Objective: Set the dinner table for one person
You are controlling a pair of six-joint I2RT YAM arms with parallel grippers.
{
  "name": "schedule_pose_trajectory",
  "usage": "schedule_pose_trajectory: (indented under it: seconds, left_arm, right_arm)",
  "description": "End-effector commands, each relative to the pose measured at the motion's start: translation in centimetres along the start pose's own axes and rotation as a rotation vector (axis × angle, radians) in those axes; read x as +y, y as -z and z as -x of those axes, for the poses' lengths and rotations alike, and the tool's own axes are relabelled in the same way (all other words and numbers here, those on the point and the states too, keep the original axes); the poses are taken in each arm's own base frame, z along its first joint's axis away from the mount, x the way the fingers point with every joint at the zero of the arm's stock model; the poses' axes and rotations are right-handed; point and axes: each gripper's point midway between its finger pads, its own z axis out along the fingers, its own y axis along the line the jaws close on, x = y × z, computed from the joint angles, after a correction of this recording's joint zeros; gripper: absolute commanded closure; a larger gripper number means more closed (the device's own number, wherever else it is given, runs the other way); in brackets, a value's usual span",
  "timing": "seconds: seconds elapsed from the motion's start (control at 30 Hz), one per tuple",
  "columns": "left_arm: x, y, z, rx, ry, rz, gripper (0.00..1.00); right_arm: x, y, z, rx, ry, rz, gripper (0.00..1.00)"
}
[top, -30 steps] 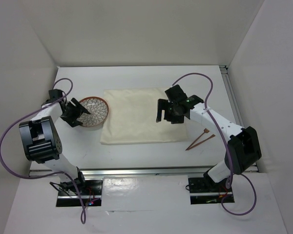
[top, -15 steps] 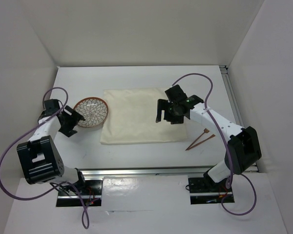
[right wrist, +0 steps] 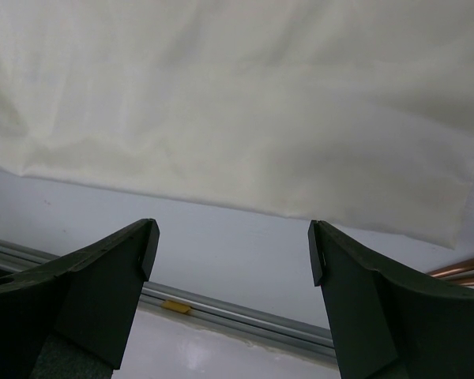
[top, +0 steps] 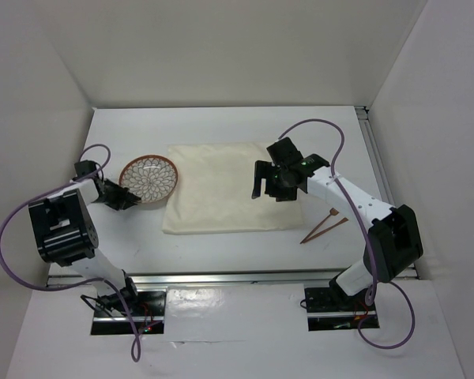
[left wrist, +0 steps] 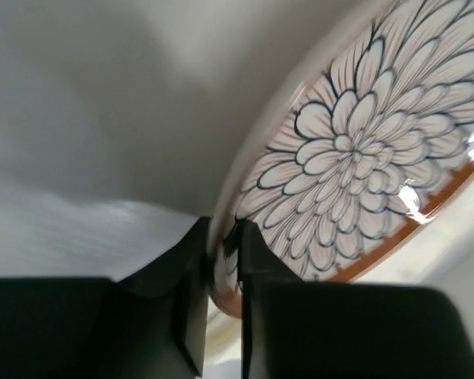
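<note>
A shallow bowl [top: 152, 177] with a dark petal pattern and a red-brown rim sits on the white dinner table [top: 221, 126], touching the left edge of a cream cloth [top: 221, 197]. My left gripper [top: 123, 197] is at its near-left rim. In the left wrist view the bowl [left wrist: 355, 150] fills the upper right, and the left gripper [left wrist: 223, 237] has one finger on each side of the rim, shut on it. My right gripper [top: 268, 183] hangs open above the cloth's right part. The right wrist view has the right gripper [right wrist: 233, 245] empty, with the cloth [right wrist: 237, 95] beyond it.
A brown fork and knife lie on the table right of the cloth, their ends showing at the right wrist view's edge. A metal rail [top: 221, 276] runs along the near table edge. White walls close in three sides.
My left gripper drew back left from the bowl, then returned to its near-left rim and closed on it. The right arm has not moved.
</note>
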Motion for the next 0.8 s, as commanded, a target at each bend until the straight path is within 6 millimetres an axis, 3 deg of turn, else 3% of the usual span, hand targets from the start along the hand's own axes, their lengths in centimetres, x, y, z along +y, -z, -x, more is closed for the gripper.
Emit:
schedule_pose_trajectory:
  seconds: [0.0, 0.03, 0.13, 0.17, 0.23, 0.33, 0.47, 0.6, 0.73, 0.77]
  left_arm:
    - [-1.1, -0.2, 1.2, -0.002, 0.006, -0.014, 0.83]
    - [-2.0, 0.6, 2.1, -0.034, -0.005, -0.026, 1.0]
    - [-3.6, 3.0, 3.3, -0.083, -0.006, -0.053, 1.0]
    - [-5.5, 5.1, 4.4, -0.136, -0.04, -0.1, 1.0]
    - [-7.4, 7.4, 5.1, -0.179, -0.074, -0.152, 1.0]
    - [-11.9, 11.3, 4.2, -0.204, -0.17, -0.278, 1.0]
    - [-16.9, 13.6, -0.6, -0.178, -0.339, -0.426, 1.0]
    - [-20.9, 12.4, -8.8, -0.008, -0.523, -0.539, 1.0]
    - [-23.9, 10.9, -14.4, 0.109, -0.649, -0.59, 1.0]
    - [-23.8, 9.3, -15.2, 0.143, -0.664, -0.567, 1.0]
  right_arm:
    - [0.1, 1.2, 0.2, -0.021, -0.01, 0.009, 0.11]
    - [0.3, 1.3, 0.5, -0.028, -0.01, 0.014, 0.11]
    - [0.4, 1.3, 0.5, -0.028, -0.019, 0.014, 0.11]
    - [0.4, 1.3, 0.5, -0.028, -0.019, 0.014, 0.11]
    - [0.2, 1.3, 0.6, -0.033, -0.019, 0.007, 0.11]
    - [0.1, 1.2, 1.0, -0.046, -0.019, -0.008, 0.11]
    - [-0.5, 1.8, 3.0, -0.095, -0.048, -0.023, 0.11]
    - [-2.1, 3.1, 4.5, -0.127, -0.109, -0.019, 0.11]
    - [-5.2, 5.0, 5.9, -0.183, -0.211, 0.008, 0.11]
    - [-6.7, 5.3, 5.9, -0.187, -0.254, 0.002, 0.11]
